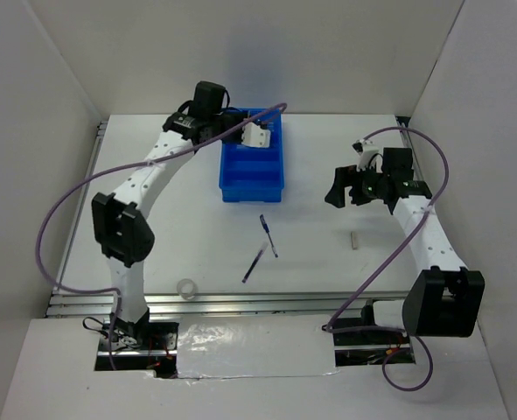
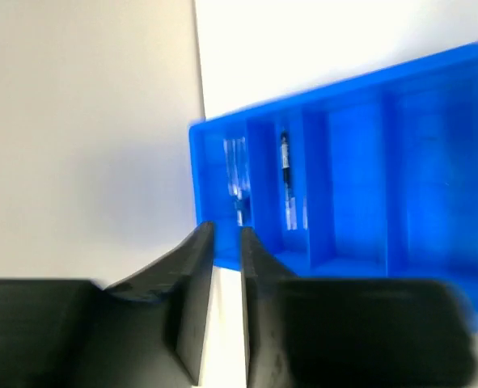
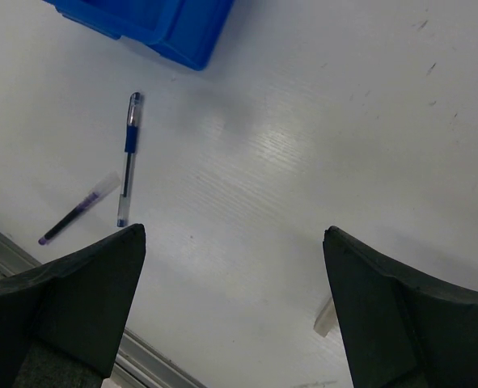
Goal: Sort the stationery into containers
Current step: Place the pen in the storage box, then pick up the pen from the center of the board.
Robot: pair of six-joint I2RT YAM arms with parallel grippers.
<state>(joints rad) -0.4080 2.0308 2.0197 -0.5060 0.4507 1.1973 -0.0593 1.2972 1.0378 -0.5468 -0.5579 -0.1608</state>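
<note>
The blue tray stands at the back centre of the table. My left gripper hovers over its far end. In the left wrist view its fingertips stand a narrow gap apart with nothing between them, above the tray, which holds a dark pen and a clear tube in separate compartments. Two dark-blue pens lie in front of the tray. A clear tape ring lies near the front edge. My right gripper is wide open and empty above bare table, with a white eraser by its right finger.
White walls close in the table at the back and on both sides. A metal rail runs along the front edge. In the right wrist view both pens lie left of the fingers, below the tray corner.
</note>
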